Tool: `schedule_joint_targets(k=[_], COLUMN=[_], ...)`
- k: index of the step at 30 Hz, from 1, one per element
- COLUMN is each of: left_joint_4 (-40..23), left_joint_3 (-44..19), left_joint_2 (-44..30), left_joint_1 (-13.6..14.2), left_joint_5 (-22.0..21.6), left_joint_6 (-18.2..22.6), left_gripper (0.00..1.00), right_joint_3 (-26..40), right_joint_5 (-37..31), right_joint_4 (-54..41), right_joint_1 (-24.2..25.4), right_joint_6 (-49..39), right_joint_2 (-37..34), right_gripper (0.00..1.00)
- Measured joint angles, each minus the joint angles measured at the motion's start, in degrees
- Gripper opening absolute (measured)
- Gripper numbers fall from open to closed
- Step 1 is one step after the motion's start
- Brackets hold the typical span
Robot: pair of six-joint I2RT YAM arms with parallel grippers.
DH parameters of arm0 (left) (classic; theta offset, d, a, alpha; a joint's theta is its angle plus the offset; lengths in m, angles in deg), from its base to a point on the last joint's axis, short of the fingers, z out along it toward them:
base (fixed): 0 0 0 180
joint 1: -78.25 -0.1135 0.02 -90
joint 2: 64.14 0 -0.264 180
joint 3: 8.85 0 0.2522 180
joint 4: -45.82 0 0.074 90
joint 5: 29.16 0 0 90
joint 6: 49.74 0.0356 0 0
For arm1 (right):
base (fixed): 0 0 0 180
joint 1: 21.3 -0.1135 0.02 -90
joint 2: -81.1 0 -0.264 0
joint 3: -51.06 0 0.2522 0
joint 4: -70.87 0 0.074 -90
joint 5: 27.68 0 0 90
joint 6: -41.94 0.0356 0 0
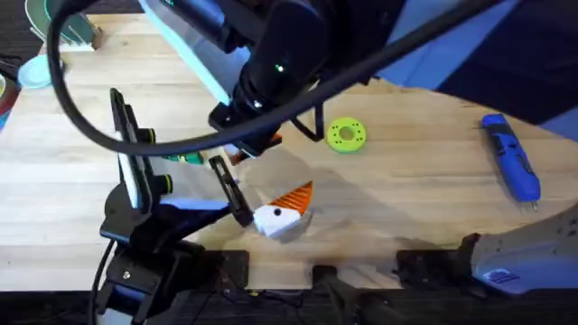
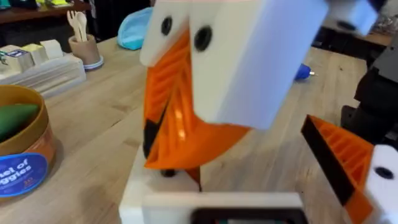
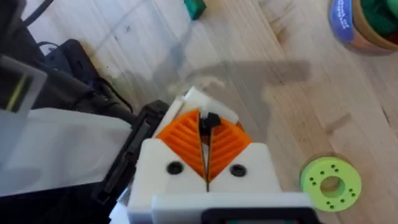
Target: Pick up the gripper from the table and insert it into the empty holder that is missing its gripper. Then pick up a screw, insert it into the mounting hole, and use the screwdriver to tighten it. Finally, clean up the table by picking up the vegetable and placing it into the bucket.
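Observation:
My right gripper (image 3: pixel 208 124) is shut, with a small black piece that looks like the screw (image 3: pixel 210 120) pinched at its orange pads. It hangs right over the white holder (image 3: pixel 200 99) on my left arm's jaw. In the left wrist view the right gripper's white fingers (image 2: pixel 236 56) loom large, with an orange ribbed wedge (image 2: pixel 199 146) under them. I cannot tell the task's gripper from those pads. My left gripper (image 2: pixel 249 180) stands open, its other finger (image 2: pixel 348 162) off to the side. The blue screwdriver (image 1: pixel 510 158) lies far right. The vegetable (image 2: pixel 15 118) rests inside the bucket (image 2: pixel 18 158).
A lime-green disc (image 1: pixel 346 134) lies just beyond the grippers. A brown cup with sticks (image 2: pixel 84 43) and boxes stand far left. The right arm crosses high over the middle of the table (image 1: pixel 406 208). A small green block (image 3: pixel 194 7) lies by the left gripper.

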Motion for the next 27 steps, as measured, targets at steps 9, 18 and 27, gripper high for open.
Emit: schedule_joint_targets(k=[9, 18, 27], left_joint_4=[0.0, 0.0, 0.0], left_joint_3=[0.0, 0.0, 0.0], left_joint_2=[0.1, 0.1, 0.1], left_joint_1=[0.0, 0.0, 0.0], left_joint_5=[0.1, 0.2, 0.2], left_joint_6=[0.0, 0.3, 0.8], left_gripper=[0.993, 0.993, 0.993], right_joint_3=[0.1, 0.7, 0.9], right_joint_5=[0.5, -0.3, 0.5], right_joint_4=[0.1, -1.4, -9.5], right_joint_1=[-0.5, 1.5, 8.8], right_joint_6=[0.5, 1.0, 1.0], right_joint_2=[-0.8, 1.3, 11.5], right_gripper=[0.272, 0.965, 0.994])
